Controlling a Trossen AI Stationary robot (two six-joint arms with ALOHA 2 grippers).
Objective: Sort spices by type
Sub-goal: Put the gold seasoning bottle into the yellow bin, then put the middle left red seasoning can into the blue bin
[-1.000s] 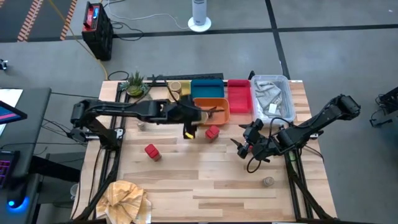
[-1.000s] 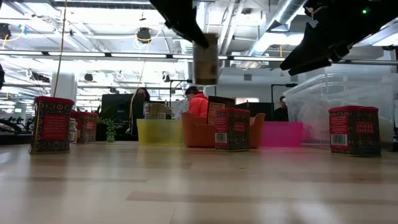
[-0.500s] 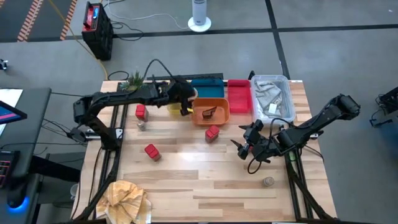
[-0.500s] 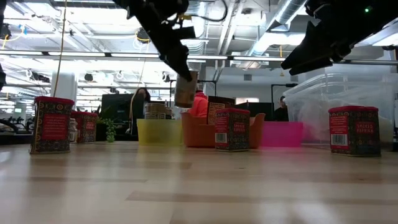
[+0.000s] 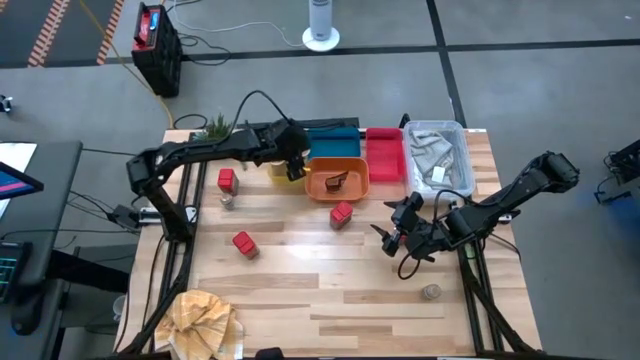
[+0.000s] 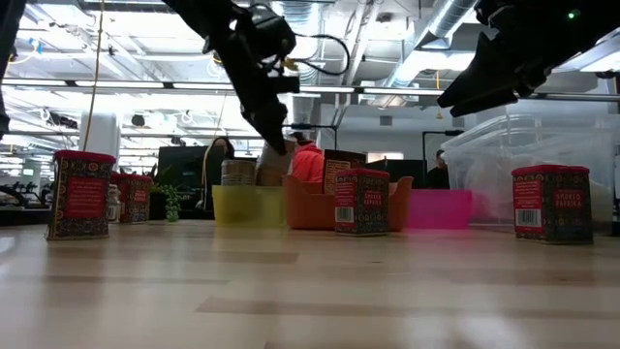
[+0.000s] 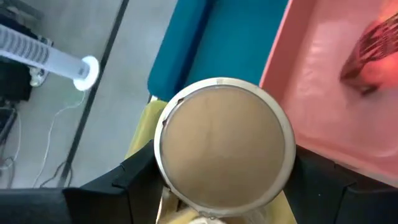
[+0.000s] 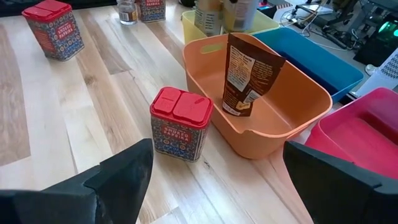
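My left gripper (image 5: 291, 164) is shut on a tan cylindrical jar (image 6: 274, 165) over the yellow tray (image 6: 247, 206); the jar's round silver-rimmed top (image 7: 224, 149) fills the left wrist view. A second jar (image 6: 237, 172) stands in that tray. Red tins stand on the table (image 5: 227, 180) (image 5: 243, 243) (image 5: 341, 214), with a small shaker (image 5: 228, 200) by the left one. Another jar (image 5: 431, 292) stands near the table's near right. A dark brown pouch (image 8: 249, 74) leans in the orange tray (image 5: 338, 178). My right gripper (image 5: 392, 236) hangs open right of the middle tin. My left gripper pinches the jar between its two fingers (image 7: 134, 180), one on each side of the jar's wall just below the silver-rimmed top (image 7: 166, 155). The fingers come slanting down from above. The jar hangs tilted, its lower end hidden behind the yellow tray's wall (image 6: 262, 194).
Along the far edge stand the yellow tray, blue tray (image 5: 333, 140), orange tray, red tray (image 5: 385, 155) and a clear bin (image 5: 438, 155). A small green plant (image 5: 217, 132) sits at the far left corner. A crumpled tan cloth (image 5: 205, 318) lies at the near left.
My left gripper has carried the jar from above the table's middle toward the far edge and the left, then down into the yellow tray. The jar has tipped from upright to tilted. My right arm has kept still.
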